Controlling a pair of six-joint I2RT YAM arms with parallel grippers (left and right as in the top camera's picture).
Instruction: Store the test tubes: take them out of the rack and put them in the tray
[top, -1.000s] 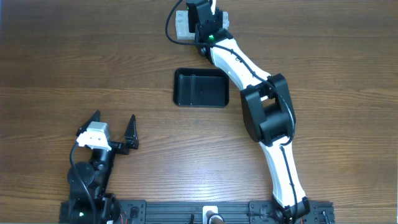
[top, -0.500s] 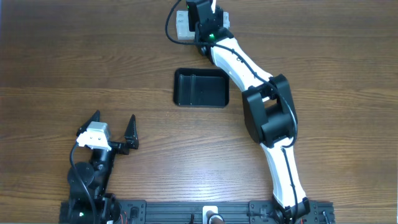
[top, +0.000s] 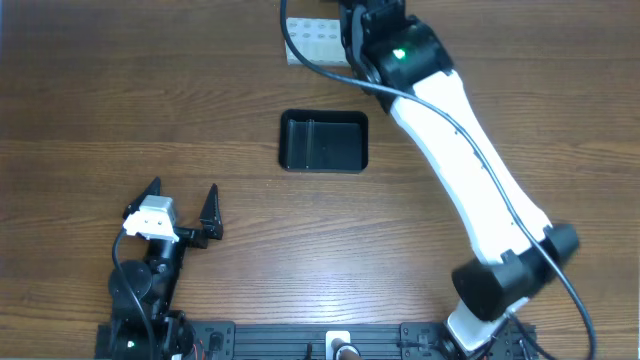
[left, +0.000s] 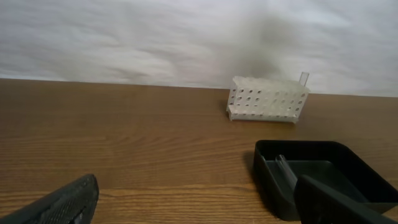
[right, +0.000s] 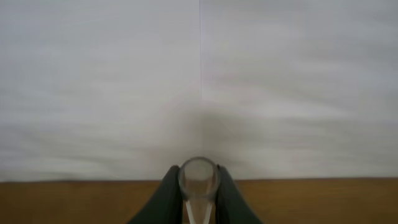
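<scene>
A clear test tube (right: 198, 177) is gripped between the closed fingers of the right hand (right: 198, 202), raised near the white rack (top: 318, 38) at the table's (top: 100, 100) far edge. Another tube (left: 304, 78) is seen standing in the rack. The black tray (top: 323, 141) is set mid-table. The left hand (top: 184, 195) is spread wide, empty.

White rack (top: 318, 40) sits at the far side of the table (top: 100, 90), with the black tray (top: 324, 169) apart from it, nearer the bases. A faint line in the tray's left part might be a test tube (top: 306, 140). Right arm (top: 460, 160) stretches up past the rack's right end, right gripper (top: 362, 14) at the top edge; left gripper (top: 184, 188) sits low left, fingers spread wide.
</scene>
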